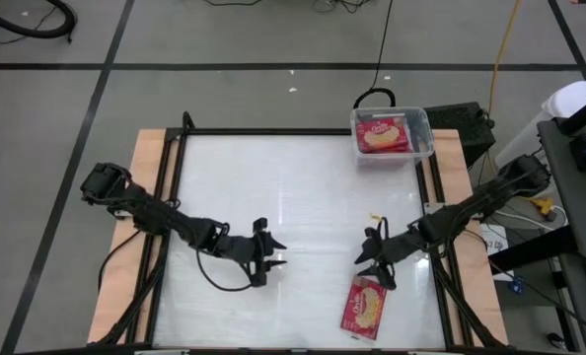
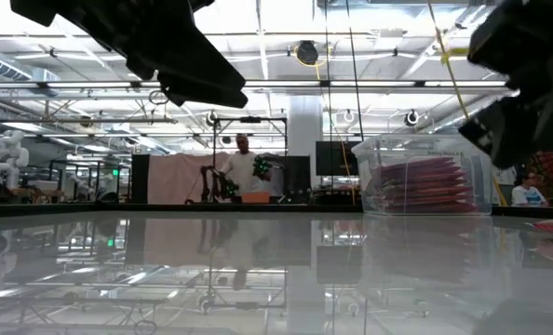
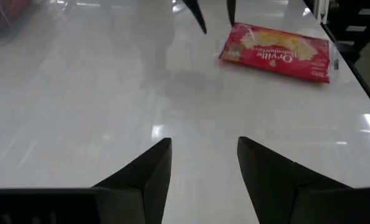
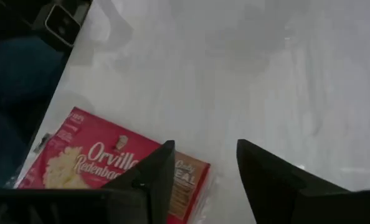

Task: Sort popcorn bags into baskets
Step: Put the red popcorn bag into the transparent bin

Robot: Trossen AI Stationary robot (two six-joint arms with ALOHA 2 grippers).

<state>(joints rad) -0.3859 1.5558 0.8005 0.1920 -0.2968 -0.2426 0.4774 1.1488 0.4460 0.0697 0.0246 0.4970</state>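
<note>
Glossy white tabletop (image 1: 303, 217); we note the right pincer (image 1: 374, 266) spread apart, empty, just above one popcorn bag (image 1: 365, 306) lying flat. Risk: fingers skid off it. Basket (image 1: 423, 128) holds others. Left pincer (image 1: 269, 258) apart, idle.

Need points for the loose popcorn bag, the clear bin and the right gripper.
Loose popcorn bag (image 1: 365, 307), high view, middle of its red front.
Clear bin (image 1: 423, 129), high view, right rim.
Right gripper (image 1: 372, 268), high view, midway between its open fingertips, just above the bag.
</note>
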